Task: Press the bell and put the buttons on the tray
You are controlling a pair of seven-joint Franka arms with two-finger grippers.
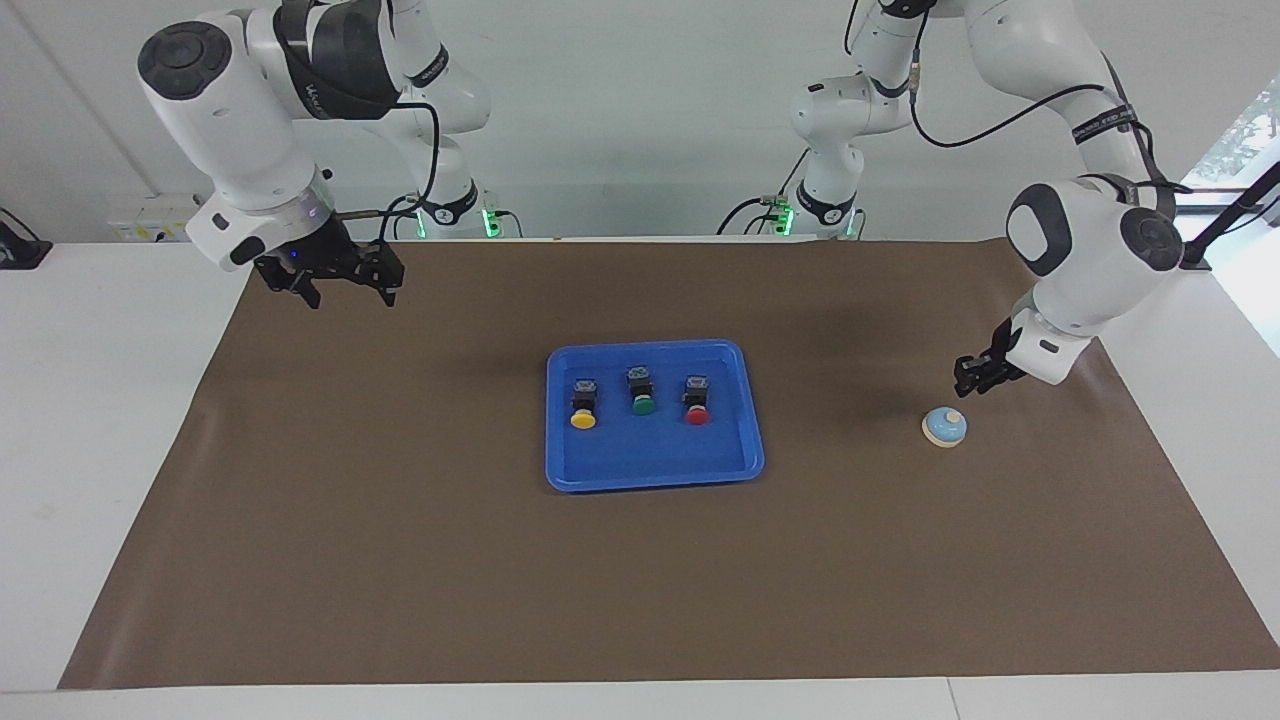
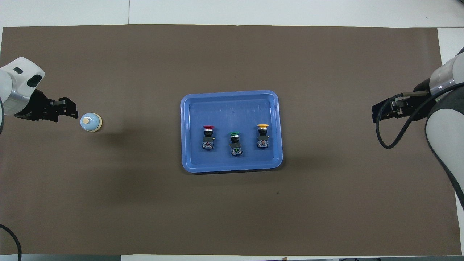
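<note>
I see my left claw raised just beside the bell, empty, its spread unclear. Right claw waits wide, well apart from the tray holding three buttons.

White table; brown mat covering it.

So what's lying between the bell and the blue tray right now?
Nothing: only bare brown mat between the bell and the tray, clearest in the overhead view.
</note>
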